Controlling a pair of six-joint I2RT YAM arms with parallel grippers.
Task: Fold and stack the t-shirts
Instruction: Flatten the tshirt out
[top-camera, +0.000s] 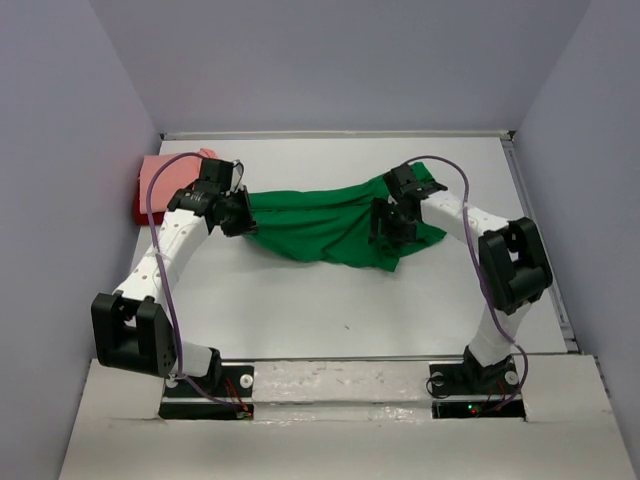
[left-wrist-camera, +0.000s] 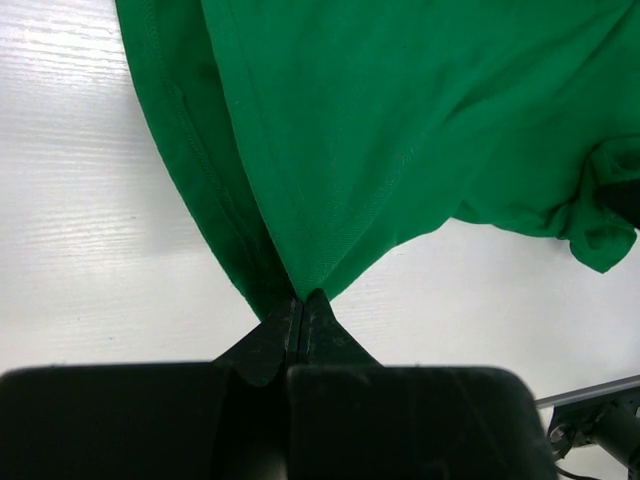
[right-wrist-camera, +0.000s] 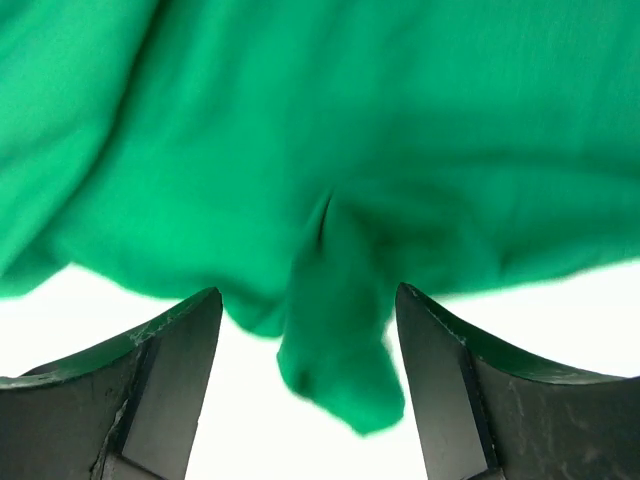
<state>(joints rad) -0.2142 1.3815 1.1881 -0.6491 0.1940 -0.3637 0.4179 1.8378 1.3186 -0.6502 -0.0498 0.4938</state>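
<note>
The bright green t-shirt (top-camera: 320, 225) lies rumpled and stretched across the middle of the white table. My left gripper (top-camera: 240, 215) is at its left end, jaws shut on a pinched fold of the green cloth (left-wrist-camera: 400, 120), with the tips (left-wrist-camera: 303, 298) meeting at the fabric's point. My right gripper (top-camera: 388, 235) is over the shirt's right part. In the right wrist view it (right-wrist-camera: 308, 292) stands open, and a loose green flap (right-wrist-camera: 345, 370) hangs blurred between the fingers, touching neither. The salmon pink t-shirt (top-camera: 165, 175) lies folded at the far left, with a dark red edge (top-camera: 138, 212) under it.
The white table (top-camera: 330, 310) is enclosed by grey-lilac walls on the left, back and right, with a raised rim along the back (top-camera: 330, 135) and the right side (top-camera: 540, 240). Both arm bases (top-camera: 205, 385) sit on the near edge.
</note>
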